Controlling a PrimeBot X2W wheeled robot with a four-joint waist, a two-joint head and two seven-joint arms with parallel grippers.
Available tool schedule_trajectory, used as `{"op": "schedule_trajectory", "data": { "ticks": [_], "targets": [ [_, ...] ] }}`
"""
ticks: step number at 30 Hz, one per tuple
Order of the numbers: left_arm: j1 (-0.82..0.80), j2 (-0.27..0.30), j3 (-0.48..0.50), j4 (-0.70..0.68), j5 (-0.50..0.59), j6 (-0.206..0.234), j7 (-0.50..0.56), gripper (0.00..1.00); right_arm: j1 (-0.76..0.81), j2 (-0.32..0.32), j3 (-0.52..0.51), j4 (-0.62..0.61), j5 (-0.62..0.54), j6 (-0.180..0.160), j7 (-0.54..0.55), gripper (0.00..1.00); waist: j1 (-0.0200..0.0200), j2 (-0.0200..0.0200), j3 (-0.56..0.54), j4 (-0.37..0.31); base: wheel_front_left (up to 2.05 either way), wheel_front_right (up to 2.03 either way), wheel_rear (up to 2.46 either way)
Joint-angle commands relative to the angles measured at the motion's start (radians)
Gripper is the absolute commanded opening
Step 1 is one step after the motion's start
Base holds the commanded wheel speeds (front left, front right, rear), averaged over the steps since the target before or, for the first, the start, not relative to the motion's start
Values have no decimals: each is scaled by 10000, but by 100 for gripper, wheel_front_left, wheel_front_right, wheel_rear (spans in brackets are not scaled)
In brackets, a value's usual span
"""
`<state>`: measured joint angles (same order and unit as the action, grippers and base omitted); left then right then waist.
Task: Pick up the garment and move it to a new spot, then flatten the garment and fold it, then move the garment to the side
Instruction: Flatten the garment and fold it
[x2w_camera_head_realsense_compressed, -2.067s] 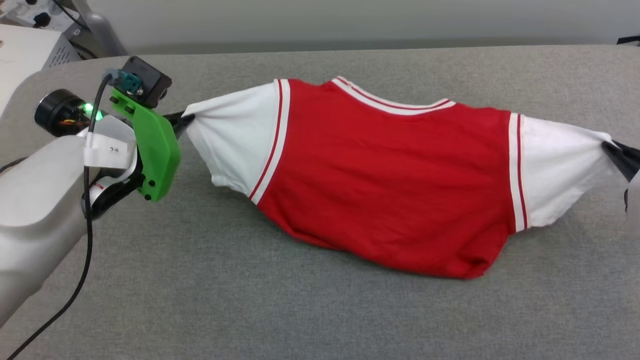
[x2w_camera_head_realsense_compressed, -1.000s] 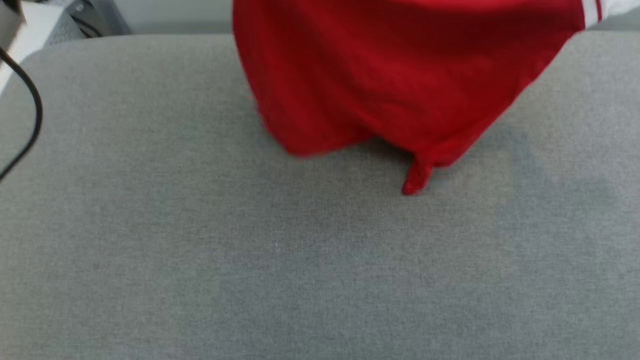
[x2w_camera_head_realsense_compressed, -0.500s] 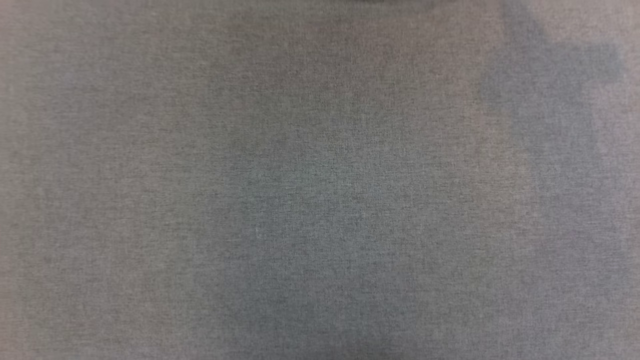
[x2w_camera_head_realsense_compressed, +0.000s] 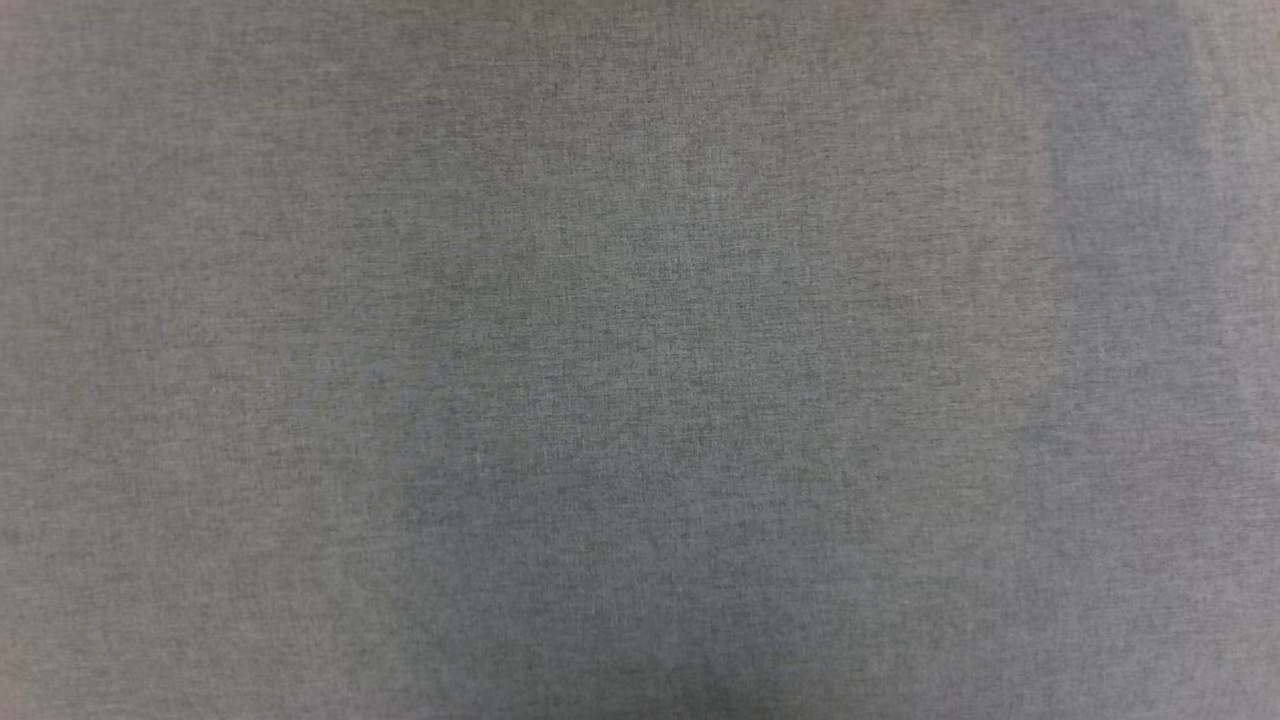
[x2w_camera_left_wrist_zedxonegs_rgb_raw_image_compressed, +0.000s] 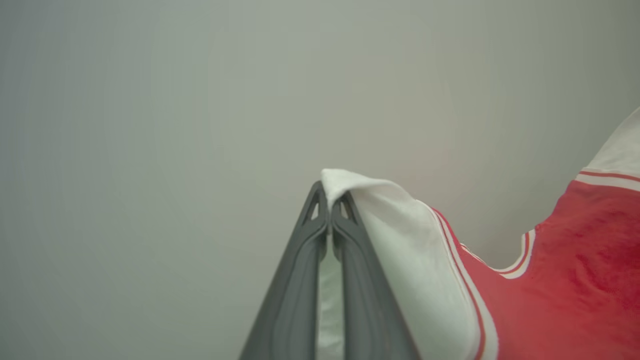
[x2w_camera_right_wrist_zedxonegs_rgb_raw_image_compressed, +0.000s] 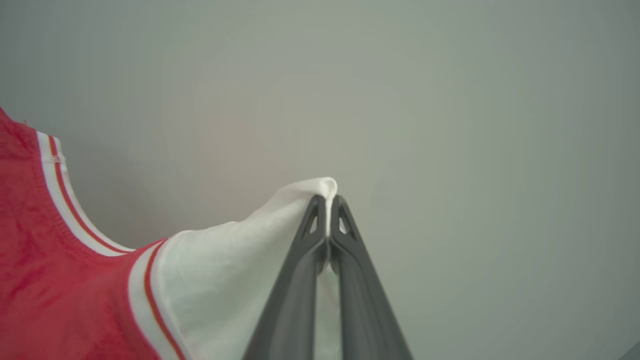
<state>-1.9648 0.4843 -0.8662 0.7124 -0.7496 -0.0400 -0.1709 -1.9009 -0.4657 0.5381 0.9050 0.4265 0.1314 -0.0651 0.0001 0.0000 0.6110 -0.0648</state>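
The garment (x2w_camera_left_wrist_zedxonegs_rgb_raw_image_compressed: 560, 280) is a red jersey with white sleeves and red-and-white striped trim. In the left wrist view my left gripper (x2w_camera_left_wrist_zedxonegs_rgb_raw_image_compressed: 329, 197) is shut on the tip of one white sleeve, with the red body hanging away to the right. In the right wrist view my right gripper (x2w_camera_right_wrist_zedxonegs_rgb_raw_image_compressed: 327, 202) is shut on the other white sleeve of the garment (x2w_camera_right_wrist_zedxonegs_rgb_raw_image_compressed: 60, 280), whose red body spreads to the left. Both sleeves are pinched right at the fingertips. The neckline sags between the two grips.
The head view looks straight down on the grey fabric table top (x2w_camera_head_realsense_compressed: 640, 360), with soft shadows on it. A plain pale wall (x2w_camera_left_wrist_zedxonegs_rgb_raw_image_compressed: 200, 100) stands behind the gripper in both wrist views.
The garment has left the head view: it lay stretched on the table, then hung at the top of the picture. The camera view has shifted as well.
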Motion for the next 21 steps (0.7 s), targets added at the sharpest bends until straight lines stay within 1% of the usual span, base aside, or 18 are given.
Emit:
{"op": "schedule_trajectory", "data": {
  "ticks": [1,7,11,15,18,21],
  "targets": [
    [337,0,13,102,-161,-49,-118,0,229,72,129,135,12,-7,-171,0,-1,0,60,-12,0,0,0],
    [1669,243,-26,365,-403,-271,-586,0,1300,482,538,725,465,-7,-933,0,-1,0,-233,-21,0,0,0],
    [2951,404,36,483,-688,-445,-797,0,2394,780,875,836,910,-7,-1428,0,-1,0,-697,-24,0,0,0],
    [4247,563,278,456,-994,-487,-882,0,3586,995,1053,755,1521,-7,-1699,0,-1,0,-1161,-119,0,0,0],
    [5203,549,431,546,-1216,-546,-898,0,4514,1133,1201,718,1940,-7,-1796,0,-1,0,-1512,-128,0,0,0],
    [6343,479,868,392,-1258,-606,-903,0,5501,1158,1384,631,2275,-7,-1877,0,-1,0,-1899,-71,0,0,0]
  ]
}}
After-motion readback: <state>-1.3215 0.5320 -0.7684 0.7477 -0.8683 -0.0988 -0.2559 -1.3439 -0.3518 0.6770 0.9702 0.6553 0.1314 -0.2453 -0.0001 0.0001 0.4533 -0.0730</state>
